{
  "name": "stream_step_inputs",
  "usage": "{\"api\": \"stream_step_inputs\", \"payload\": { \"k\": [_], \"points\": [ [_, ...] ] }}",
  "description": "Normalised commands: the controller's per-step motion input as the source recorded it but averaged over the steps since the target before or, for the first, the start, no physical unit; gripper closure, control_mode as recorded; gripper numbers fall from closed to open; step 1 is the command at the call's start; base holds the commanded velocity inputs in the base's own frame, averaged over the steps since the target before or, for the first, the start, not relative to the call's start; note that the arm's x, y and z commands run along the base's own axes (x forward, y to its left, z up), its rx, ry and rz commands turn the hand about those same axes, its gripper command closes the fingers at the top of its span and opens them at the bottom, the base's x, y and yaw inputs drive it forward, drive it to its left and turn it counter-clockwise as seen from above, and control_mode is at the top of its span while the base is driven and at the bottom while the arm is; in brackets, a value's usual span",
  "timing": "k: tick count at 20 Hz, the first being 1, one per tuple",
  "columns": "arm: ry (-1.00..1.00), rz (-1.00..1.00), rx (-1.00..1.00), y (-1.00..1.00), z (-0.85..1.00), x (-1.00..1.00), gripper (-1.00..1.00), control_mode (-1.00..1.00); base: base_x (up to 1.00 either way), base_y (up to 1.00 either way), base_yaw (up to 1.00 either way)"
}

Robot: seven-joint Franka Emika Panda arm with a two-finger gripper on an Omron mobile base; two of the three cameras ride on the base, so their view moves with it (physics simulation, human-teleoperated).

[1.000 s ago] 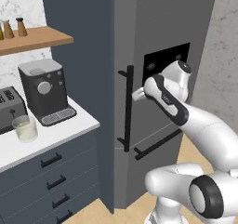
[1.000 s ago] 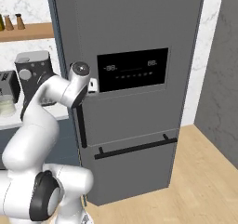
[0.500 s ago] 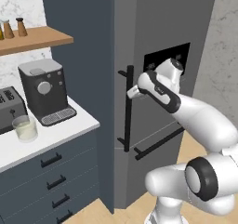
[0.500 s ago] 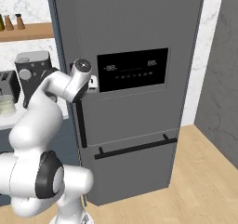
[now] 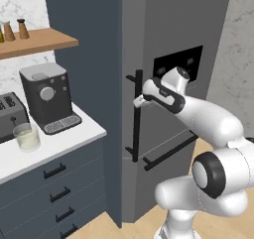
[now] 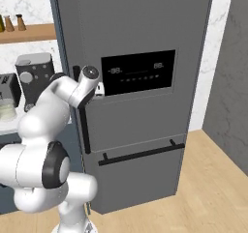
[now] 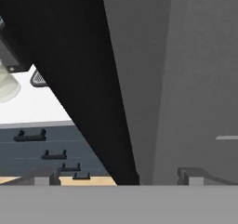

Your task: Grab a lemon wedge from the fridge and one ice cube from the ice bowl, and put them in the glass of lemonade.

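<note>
The fridge (image 5: 163,29) is a tall dark grey appliance with a black display panel (image 6: 138,72), and its door is closed. My gripper (image 5: 139,102) is up against the long black vertical handle (image 5: 135,116). In the hand view the handle (image 7: 93,102) runs as a slanted black bar through the gap of the gripper (image 7: 118,176), whose jaws stand wide open around it and hold nothing. The glass of lemonade (image 5: 27,136) stands on the white counter to the left, and shows again as the glass (image 7: 6,86). The lemon wedge and the ice bowl are out of view.
A dark coffee machine (image 5: 47,96) and a toaster (image 5: 10,116) stand on the counter (image 5: 64,144) above dark drawers (image 5: 57,196). A wooden shelf (image 5: 42,40) carries small bottles. A horizontal black handle (image 6: 140,153) crosses the fridge's lower door. A grey wall (image 6: 230,82) stands on the right.
The hand has moved a little left and down, up to the vertical handle. The jaws have stayed open and the fridge door has stayed closed.
</note>
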Motion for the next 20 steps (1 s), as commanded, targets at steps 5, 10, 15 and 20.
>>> {"api": "stream_step_inputs", "payload": {
  "k": [5,10,15,20],
  "points": [
    [0.0,0.0,0.0,0.12,-0.17,0.16,-1.0,-1.0,0.0,0.0,0.0],
    [-0.02,0.0,0.0,0.2,-0.08,0.06,-1.0,-1.0,0.0,0.0,0.0],
    [-0.01,0.0,0.0,0.07,-0.15,0.25,-1.0,-1.0,0.0,0.0,0.0],
    [-0.05,0.0,0.0,0.02,-0.22,0.2,-1.0,-1.0,0.0,0.0,0.0]
  ]
}}
